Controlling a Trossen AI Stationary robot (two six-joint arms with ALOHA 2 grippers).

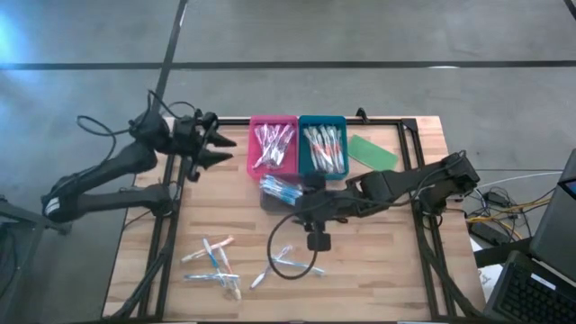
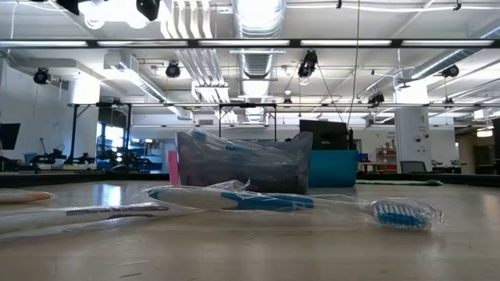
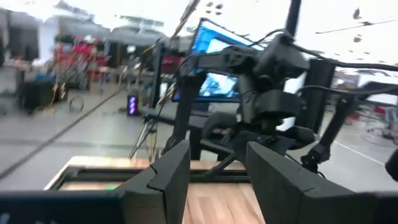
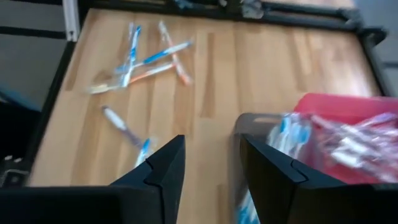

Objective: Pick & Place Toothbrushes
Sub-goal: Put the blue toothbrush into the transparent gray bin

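Observation:
Several loose toothbrushes lie flat on the wooden table in two clusters (image 1: 212, 263) (image 1: 286, 264), also seen in the right wrist view (image 4: 146, 59). Blue toothbrushes (image 1: 281, 187) fill a grey tray (image 4: 249, 140). Behind it stand a pink tray (image 1: 273, 144) and a teal tray (image 1: 322, 144), both holding wrapped toothbrushes. My right gripper (image 4: 208, 168) hangs open above the table beside the grey tray's near edge, tilted down, with nothing between its fingers. My left gripper (image 1: 220, 148) is open in the air at the table's far left, pointing level toward the pink tray.
A flat green oblong piece (image 1: 371, 151) lies right of the teal tray. A black frame (image 1: 171, 225) runs along the table's edges. In the low view one wrapped blue toothbrush (image 2: 289, 204) lies close in front of the grey tray (image 2: 242, 164). Bare wood lies between the two loose clusters.

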